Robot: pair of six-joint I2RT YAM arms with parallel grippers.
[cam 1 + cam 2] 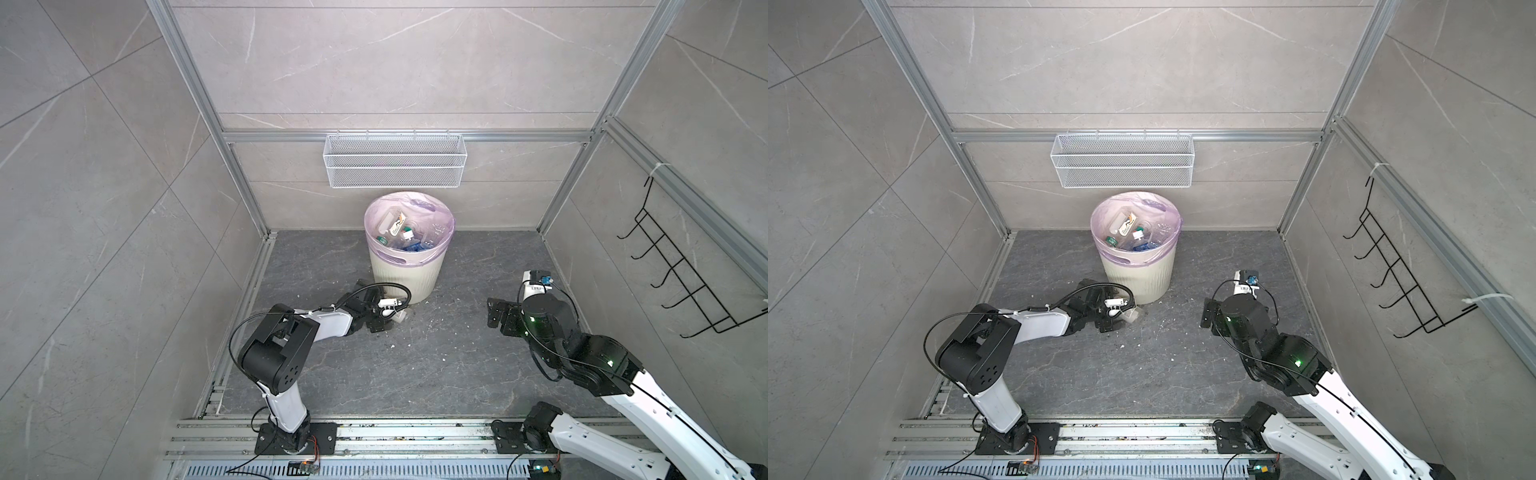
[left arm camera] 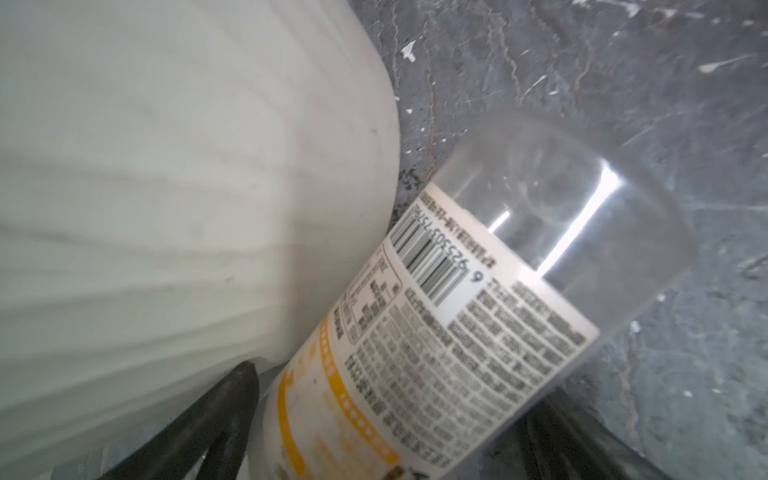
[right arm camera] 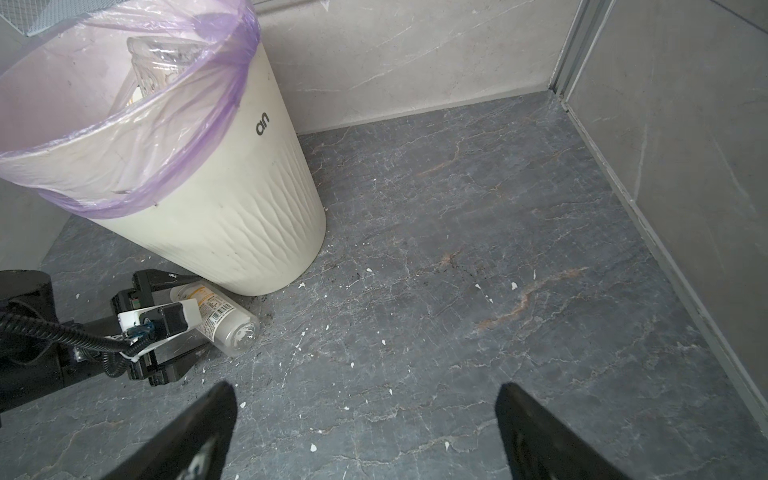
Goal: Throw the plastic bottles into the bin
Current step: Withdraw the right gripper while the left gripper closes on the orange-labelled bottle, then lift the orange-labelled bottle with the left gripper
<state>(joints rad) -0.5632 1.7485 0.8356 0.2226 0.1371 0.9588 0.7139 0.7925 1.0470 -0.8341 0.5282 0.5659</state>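
Grey stone floor (image 3: 457, 249), clear yellow-labelled bottle (image 3: 220, 318) lying beside cream bin (image 3: 232, 216)

Lab mock-bathroom booth: stone-look tile walls (image 1: 395, 62), aluminium frame (image 1: 395, 136).

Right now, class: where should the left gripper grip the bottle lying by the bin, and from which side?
Grip the bottle across its labelled middle, coming along its length from the end away from its clear base: it lies flat, the bin crowding one flank.
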